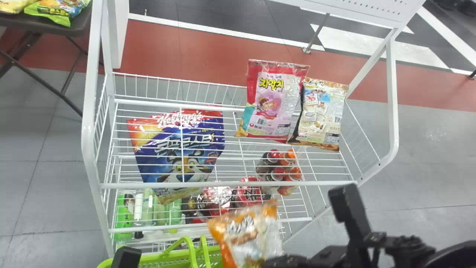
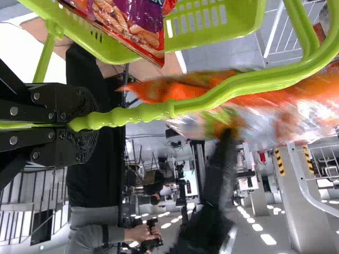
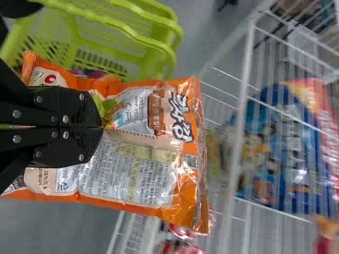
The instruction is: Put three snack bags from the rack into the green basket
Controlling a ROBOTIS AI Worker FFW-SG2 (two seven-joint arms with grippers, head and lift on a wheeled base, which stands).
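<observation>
1. Shifting to the robot's left, then lowering, seems to be called for next: in the head view, the orange-and-silver plastic snack bag (image 1: 247,232) is held up between the white wire rack (image 1: 230,184) and the robot, just right of the lime-green plastic basket (image 1: 156,257). On the rack, a pink-and-red bag (image 1: 273,100) and a beige-and-brown bag (image 1: 321,113) are seen side by side.

2. In the left wrist view, the ribbed green handle (image 2: 148,112) is clamped by the closed fingers of the black left gripper (image 2: 79,124). A red-and-purple foil bag (image 2: 137,21) is seen at the basket, apparently inside.

3. In the right wrist view, the orange bag is pinched tight by the black right gripper (image 3: 100,127), its long axis roughly along the fingers. The basket's mouth is close beside it.
</observation>
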